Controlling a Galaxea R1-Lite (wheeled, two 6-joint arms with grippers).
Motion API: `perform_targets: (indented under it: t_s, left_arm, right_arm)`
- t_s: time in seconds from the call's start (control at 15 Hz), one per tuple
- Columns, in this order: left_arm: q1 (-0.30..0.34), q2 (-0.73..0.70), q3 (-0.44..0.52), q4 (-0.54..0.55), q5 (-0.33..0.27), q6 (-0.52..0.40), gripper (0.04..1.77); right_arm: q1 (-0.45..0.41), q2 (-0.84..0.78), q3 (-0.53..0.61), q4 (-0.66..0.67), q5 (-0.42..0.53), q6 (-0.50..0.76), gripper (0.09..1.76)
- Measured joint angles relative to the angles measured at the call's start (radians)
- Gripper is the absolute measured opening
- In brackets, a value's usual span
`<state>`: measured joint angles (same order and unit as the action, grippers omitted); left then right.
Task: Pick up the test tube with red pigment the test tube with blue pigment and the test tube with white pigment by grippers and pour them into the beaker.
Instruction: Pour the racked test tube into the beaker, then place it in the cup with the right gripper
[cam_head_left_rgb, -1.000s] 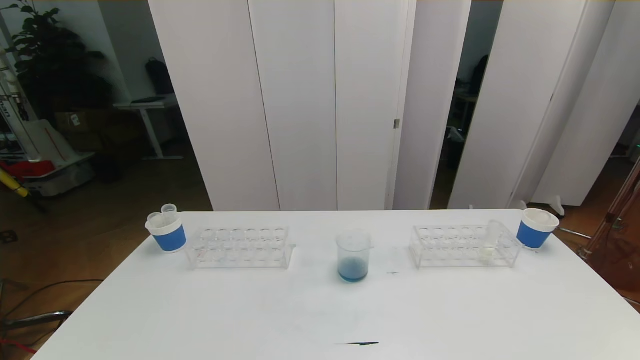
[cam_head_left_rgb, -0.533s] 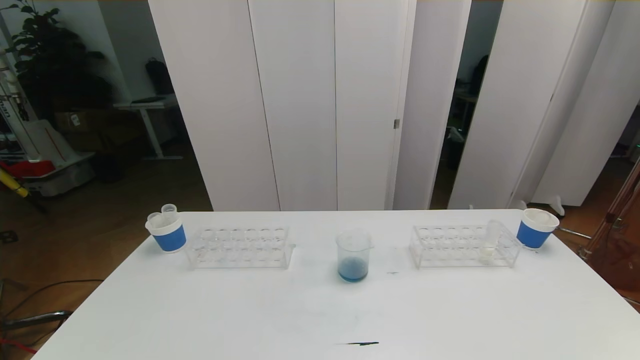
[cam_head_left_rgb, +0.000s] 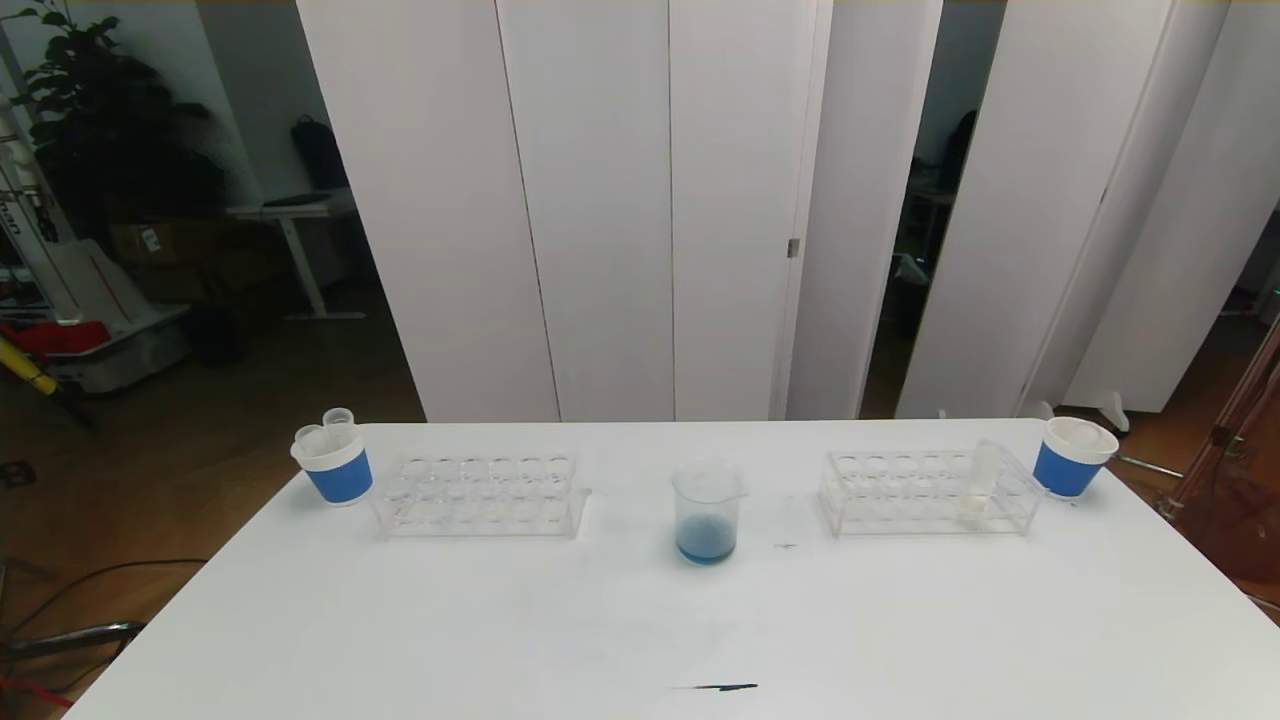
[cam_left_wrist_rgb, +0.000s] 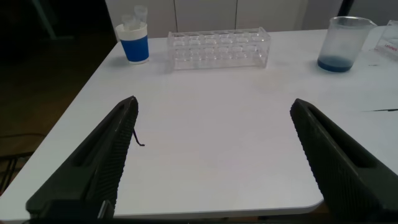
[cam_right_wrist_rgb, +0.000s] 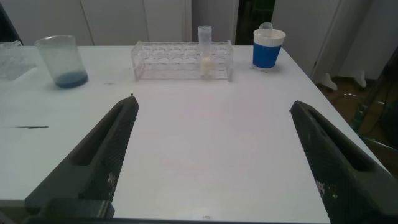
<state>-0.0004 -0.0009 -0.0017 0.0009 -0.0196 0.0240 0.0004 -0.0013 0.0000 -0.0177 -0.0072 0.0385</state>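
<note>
The beaker (cam_head_left_rgb: 707, 512) stands mid-table with blue pigment in its bottom; it also shows in the wrist views as beaker (cam_left_wrist_rgb: 344, 43) and beaker (cam_right_wrist_rgb: 59, 60). The test tube with white pigment (cam_head_left_rgb: 980, 485) stands upright in the right rack (cam_head_left_rgb: 925, 492), also seen as the tube (cam_right_wrist_rgb: 204, 53). The test tubes with red and blue pigment are out of view. My left gripper (cam_left_wrist_rgb: 214, 102) is open over the table's near left edge, holding nothing. My right gripper (cam_right_wrist_rgb: 214, 102) is open over the near right edge, also holding nothing. Neither arm shows in the head view.
An empty clear rack (cam_head_left_rgb: 480, 495) stands left of the beaker. A blue-banded paper cup (cam_head_left_rgb: 335, 467) at the far left holds two clear tubes. A second cup (cam_head_left_rgb: 1070, 457) stands at the far right. A dark streak (cam_head_left_rgb: 715, 687) marks the table's front.
The tube in the right rack stands just as it did a second ago. Nothing has moved.
</note>
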Motion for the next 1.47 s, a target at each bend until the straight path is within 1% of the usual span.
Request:
perform_targets:
  t_s: [0.8, 0.93, 1.13, 1.47]
  left_arm:
    - [0.0, 0.0, 0.002, 0.001, 0.0, 0.0, 1.75]
    - [0.0, 0.0, 0.002, 0.001, 0.0, 0.0, 1.75]
    - [0.0, 0.0, 0.002, 0.001, 0.0, 0.0, 1.75]
    - [0.0, 0.001, 0.002, 0.001, 0.0, 0.0, 1.75]
  right_arm:
    - [0.0, 0.0, 0.0, 0.009, 0.0, -0.004, 1.75]
    - [-0.004, 0.008, -0.019, 0.025, -0.009, 0.001, 1.75]
    - [-0.001, 0.093, -0.136, 0.044, -0.017, 0.024, 1.75]
    - [0.0, 0.4, -0.456, 0.01, -0.02, 0.05, 1.75]
